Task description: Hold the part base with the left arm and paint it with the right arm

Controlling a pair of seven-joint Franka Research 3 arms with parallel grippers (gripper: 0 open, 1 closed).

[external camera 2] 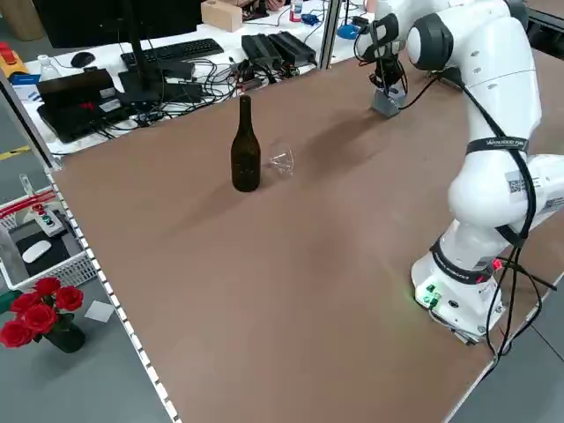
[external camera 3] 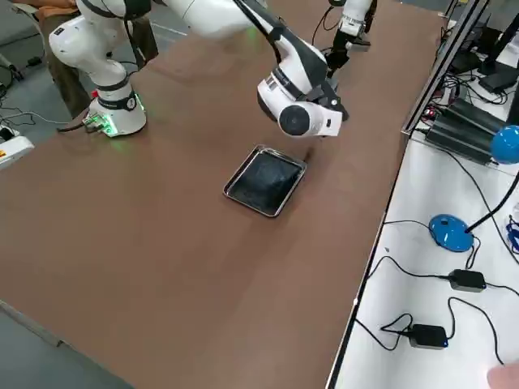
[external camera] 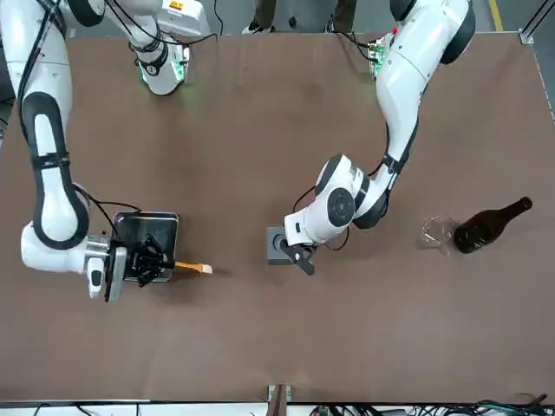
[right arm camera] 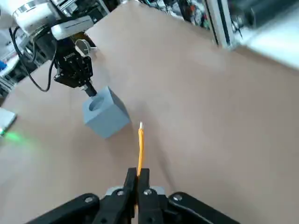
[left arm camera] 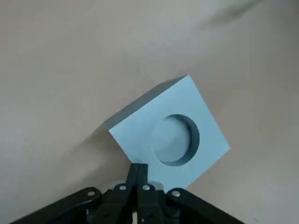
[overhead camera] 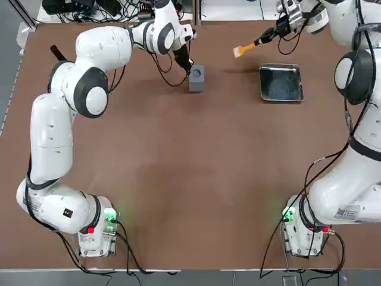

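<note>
Found the right claw (right arm camera: 139, 171) clamped on the orange-handled brush (right arm camera: 141, 150), pale tip pointing outward. Found the left claw (left arm camera: 143, 165) closed, fingers together with nothing visible between them, right at an edge of the part base (left arm camera: 139, 125). Cannot tell whether pressing on the block or merely hanging over it; certainly not gripping it between the fingers.

Located the part base on the bench (overhead camera: 178, 179), toward the far side from the arm bases, recess facing up. Observed the brush well apart from the block, nearer the metal tray (overhead camera: 281, 100). Cannot tell whether paint lies in the tray or on the tip. Noted also a dark bottle (external camera 2: 246, 160) and a clear glass (external camera 2: 282, 161) beside it, on the left arm's side.

Judged as done: picking up the brush and bringing the left claw to the block. Saw no paint on the faces in view. Left to do, by assessment: confirm a steady hold, carry the brush across and coat the block. Rated as early in the task; likely to slide under the strokes if held only by closed tips.
</note>
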